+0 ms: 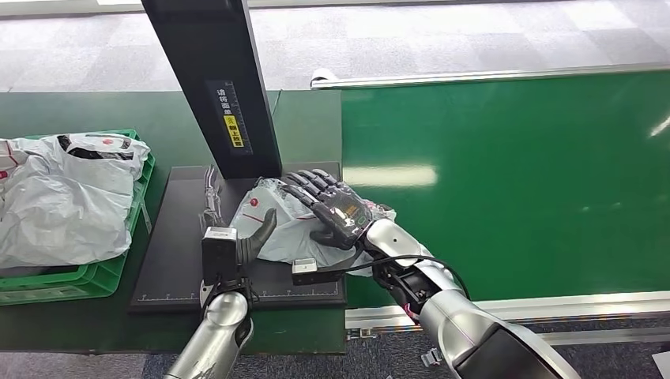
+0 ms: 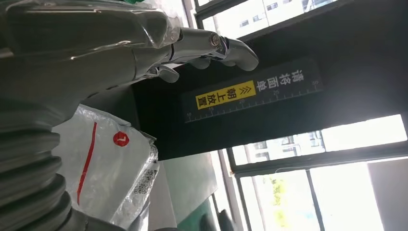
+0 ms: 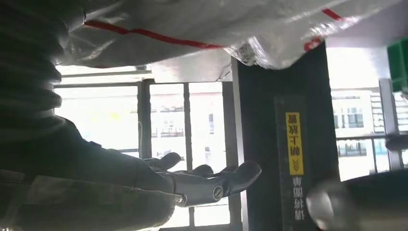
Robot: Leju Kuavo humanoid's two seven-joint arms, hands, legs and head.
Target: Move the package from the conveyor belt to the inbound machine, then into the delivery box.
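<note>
The package (image 1: 276, 229), a crumpled white plastic bag with red marks, lies on the black platform (image 1: 178, 237) of the inbound machine, at the foot of its dark column (image 1: 221, 87). My right hand (image 1: 332, 207) is spread flat over the package's right half with its back up. In the right wrist view a gap shows between the straight fingers (image 3: 211, 185) and the package (image 3: 216, 24). My left hand (image 1: 241, 245) stands at the package's left edge, thumb raised beside the bag. The left wrist view shows its fingers (image 2: 211, 45) extended and the package (image 2: 106, 168) beside the palm.
To the left stands a green crate (image 1: 95, 276) holding several white bagged parcels (image 1: 63, 197). The green conveyor belt (image 1: 513, 181) runs on the right, with a metal rail (image 1: 506, 304) along its near edge. A yellow label (image 1: 234, 130) marks the column.
</note>
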